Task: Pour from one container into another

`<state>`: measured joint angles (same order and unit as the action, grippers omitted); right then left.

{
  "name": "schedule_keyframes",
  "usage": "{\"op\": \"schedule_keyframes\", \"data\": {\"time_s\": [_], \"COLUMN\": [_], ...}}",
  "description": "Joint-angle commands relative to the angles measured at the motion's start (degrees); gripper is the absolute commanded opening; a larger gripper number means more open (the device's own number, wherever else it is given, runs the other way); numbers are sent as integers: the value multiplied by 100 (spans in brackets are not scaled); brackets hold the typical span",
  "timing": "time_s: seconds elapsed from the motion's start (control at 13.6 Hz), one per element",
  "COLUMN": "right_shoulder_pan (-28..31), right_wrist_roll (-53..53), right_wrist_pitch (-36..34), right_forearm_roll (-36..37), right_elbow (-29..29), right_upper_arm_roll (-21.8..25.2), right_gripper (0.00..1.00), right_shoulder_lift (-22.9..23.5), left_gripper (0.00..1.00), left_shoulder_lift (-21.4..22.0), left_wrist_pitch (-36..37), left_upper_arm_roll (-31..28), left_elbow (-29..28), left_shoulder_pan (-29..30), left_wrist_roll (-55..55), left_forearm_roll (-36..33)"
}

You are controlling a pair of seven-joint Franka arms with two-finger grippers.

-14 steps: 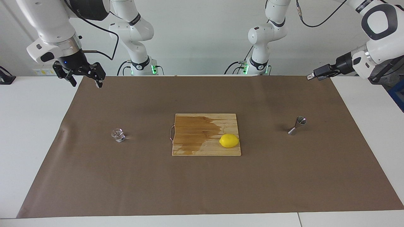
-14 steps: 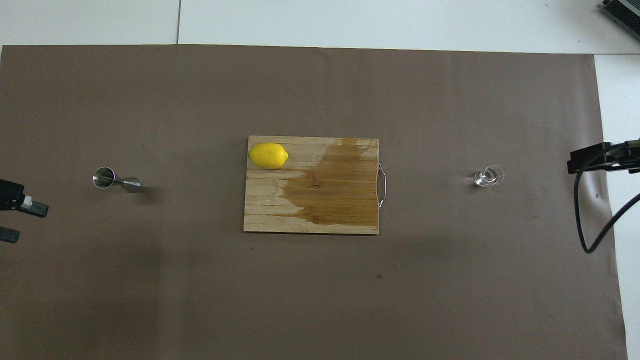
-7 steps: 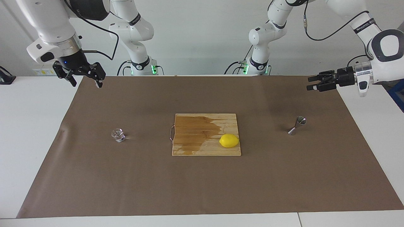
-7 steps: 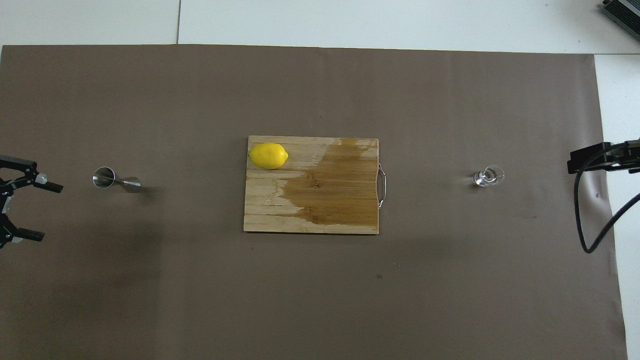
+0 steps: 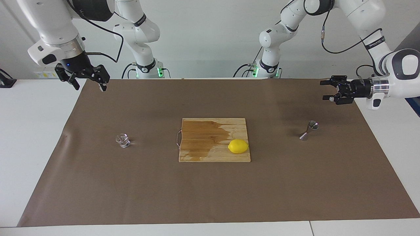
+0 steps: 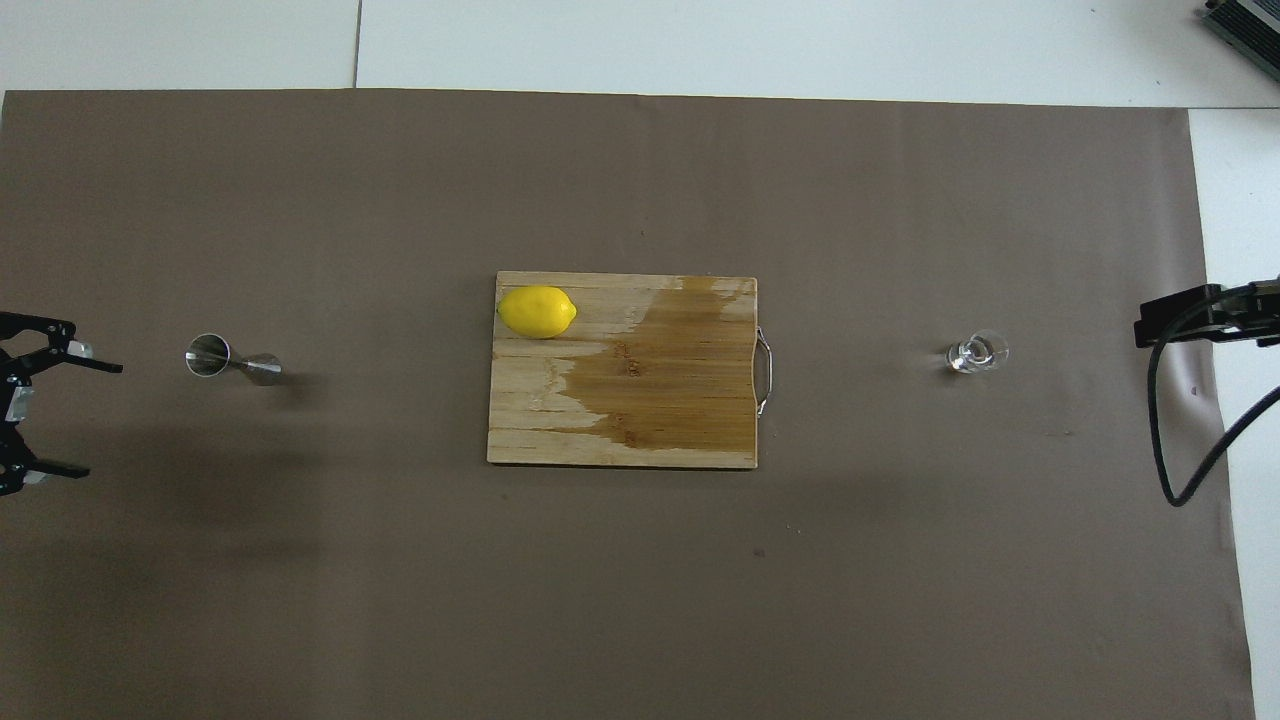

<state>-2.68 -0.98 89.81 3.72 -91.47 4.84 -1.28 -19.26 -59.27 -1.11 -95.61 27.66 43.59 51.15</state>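
The tiny clear glass cup [image 5: 123, 140] [image 6: 978, 352] stands upright on the brown mat toward the right arm's end of the table. Toward the left arm's end, also on the mat, stands the small steel jigger [image 5: 308, 130] [image 6: 232, 361]. My left gripper [image 5: 324, 90] [image 6: 97, 419] hangs open in the air over the mat's edge at that end. It points sideways toward the table's middle and is well apart from the jigger. My right gripper [image 5: 90, 87] waits open and empty, high over the middle of the mat's edge at its own end, away from the cup.
A wooden cutting board [image 5: 203, 131] [image 6: 620, 400] with a dark wet stain and a wire handle lies at the mat's middle. A yellow lemon [image 5: 238, 146] [image 6: 538, 311] rests on one of its corners. A black cable [image 6: 1165, 420] loops over the mat's edge at the right arm's end.
My left arm has swung its gripper in and down over the mat's edge and turned it, so the spread fingers now show. The right arm, cup and jigger have not moved.
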Motion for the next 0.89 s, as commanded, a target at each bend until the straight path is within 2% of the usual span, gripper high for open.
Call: {"op": "schedule_keyframes", "data": {"time_s": [0.0,0.15,0.66,0.81], "right_shoulder_pan": [31,31,39,40], "right_wrist_roll": [-166,-166,-166,-166], "right_wrist_pitch": [28,19,19,28], "right_forearm_roll": [-38,-38,-38,-38], "right_elbow": [15,15,15,15], "right_upper_arm_roll": [-9,-9,-9,-9], "right_gripper": [100,100,100,100], "right_shoulder_lift": [-21,-21,-21,-21], "left_gripper": [100,100,100,100], "left_shoulder_lift": [-209,-350,-438,-482], "left_wrist_pitch": [205,179,-111,-479], "left_upper_arm_roll": [50,50,50,93], "left_elbow": [174,165,86,156], "left_shoulder_pan": [91,205,249,144], "left_wrist_roll": [159,175,404,405], "left_forearm_roll": [333,798,984,967]}}
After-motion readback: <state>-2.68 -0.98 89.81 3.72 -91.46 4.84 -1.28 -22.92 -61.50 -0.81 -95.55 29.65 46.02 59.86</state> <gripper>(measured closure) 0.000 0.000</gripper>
